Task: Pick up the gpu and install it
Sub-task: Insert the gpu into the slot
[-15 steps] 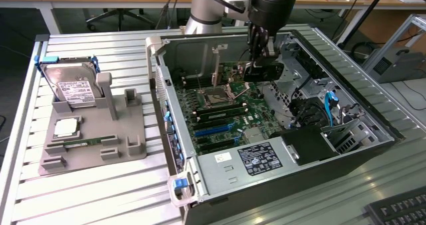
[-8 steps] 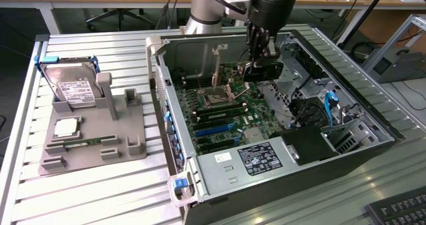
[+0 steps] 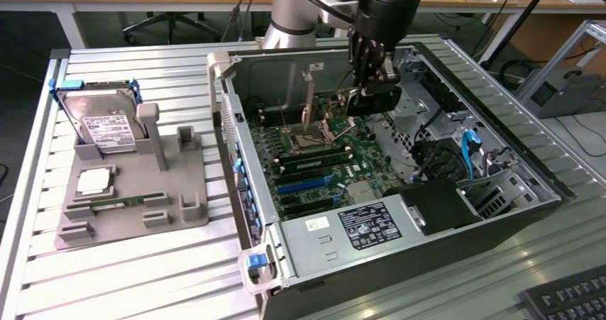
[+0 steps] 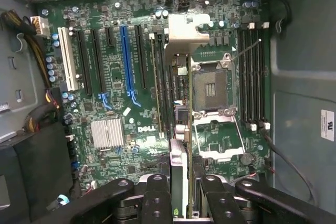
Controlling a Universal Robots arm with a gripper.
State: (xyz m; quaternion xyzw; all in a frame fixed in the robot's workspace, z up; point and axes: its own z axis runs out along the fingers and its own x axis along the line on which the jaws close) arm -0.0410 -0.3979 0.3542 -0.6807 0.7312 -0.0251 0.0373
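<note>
The black two-fingered gripper, part-closed, pinched the thin dark gpu edge-down over the green motherboard, apparently for slotting.

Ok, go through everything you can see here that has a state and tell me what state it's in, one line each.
gpu: held edge-on in the gripper, above the motherboard, not seated.
gripper: shut on the gpu, inside the case.
computer case: lying on its side, side panel off.
CPU socket: empty, retention frame swung up.
hard drive: propped in the grey holder.
memory stick: lying in the holder.
</note>
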